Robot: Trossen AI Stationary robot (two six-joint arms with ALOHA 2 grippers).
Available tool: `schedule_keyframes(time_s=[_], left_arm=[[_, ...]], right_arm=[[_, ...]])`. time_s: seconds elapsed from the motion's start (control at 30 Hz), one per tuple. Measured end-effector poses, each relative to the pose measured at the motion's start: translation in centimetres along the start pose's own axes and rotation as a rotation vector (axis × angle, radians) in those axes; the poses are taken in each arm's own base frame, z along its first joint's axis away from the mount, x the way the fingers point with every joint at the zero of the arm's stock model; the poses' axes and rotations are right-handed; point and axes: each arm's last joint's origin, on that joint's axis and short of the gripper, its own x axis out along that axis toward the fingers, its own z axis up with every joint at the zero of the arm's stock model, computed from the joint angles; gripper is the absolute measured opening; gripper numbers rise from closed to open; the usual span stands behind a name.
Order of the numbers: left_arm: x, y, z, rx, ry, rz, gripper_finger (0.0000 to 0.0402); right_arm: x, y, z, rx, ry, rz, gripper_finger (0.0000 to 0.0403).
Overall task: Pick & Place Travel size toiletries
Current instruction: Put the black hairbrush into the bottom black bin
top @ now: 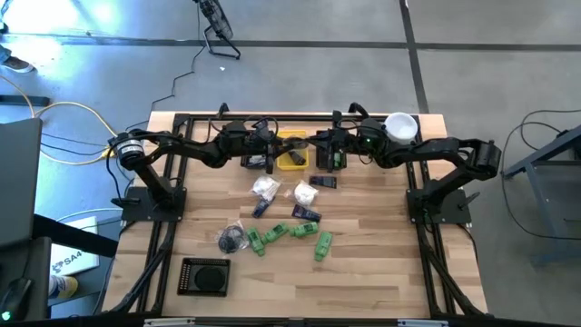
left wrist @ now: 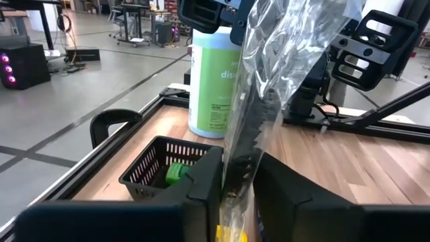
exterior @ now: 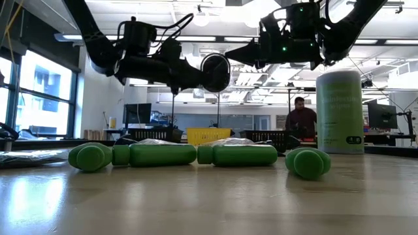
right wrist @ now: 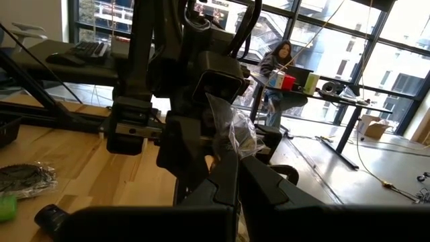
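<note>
Both grippers meet above the yellow bin at the table's far middle and share a clear crinkly packet with a dark item inside. My left gripper comes from the left and my right gripper from the right; each is shut on the packet. Green bottles lie on their sides on the table, as do white packets, dark tubes and a bag of black round pieces. One green bottle lies in a black bin. My left gripper pinches the clear packet between its two fingers at one end. The packet is lifted clear and stretches away from the fingers to the other gripper. My right gripper pinches the packet's opposite end between its fingertips, coming level from the table's right, close to the left gripper.
The big pale-green cylinder with white lid stands at the far right corner, to the right of the black bin. Another black bin sits at the near left. The table frame runs along the far edge. A person sits beyond the table.
</note>
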Motion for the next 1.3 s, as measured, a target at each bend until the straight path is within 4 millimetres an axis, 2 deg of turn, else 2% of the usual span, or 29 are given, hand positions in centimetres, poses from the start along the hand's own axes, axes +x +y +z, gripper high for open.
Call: schedule_keyframes(time_s=[0.23,0.37,0.53,0.77,0.97,1.07,1.17,1.3], left_arm=[[0.00,-0.04,-0.24,-0.002,0.025,-0.009,0.0024],[-0.01,-0.03,-0.28,-0.003,0.030,-0.008,0.0025],[-0.01,-0.03,-0.28,-0.003,0.030,-0.008,0.0045],[-0.01,-0.02,-0.31,-0.004,0.033,-0.007,0.0025],[-0.01,-0.02,-0.44,-0.008,0.046,-0.006,0.0037],[-0.02,-0.01,-0.46,-0.009,0.048,-0.005,0.0037],[-0.02,0.00,-0.47,-0.009,0.048,-0.005,0.0027],[-0.03,0.00,-0.49,-0.010,0.050,-0.005,0.0026]], right_arm=[[0.00,0.00,-0.02,0.001,0.002,0.001,0.0003],[0.00,0.00,-0.01,0.000,0.001,0.002,0.0003],[0.00,0.00,-0.01,0.000,0.001,0.003,0.0003],[0.00,0.01,-0.05,0.001,0.004,0.004,0.0003],[0.00,0.01,-0.08,0.003,0.008,0.002,0.0003],[0.00,-0.15,-0.08,0.001,0.017,-0.055,0.0005],[-0.01,-0.29,-0.03,-0.001,0.018,-0.098,0.0020],[0.00,-0.25,-0.01,-0.001,0.016,-0.095,0.0065]])
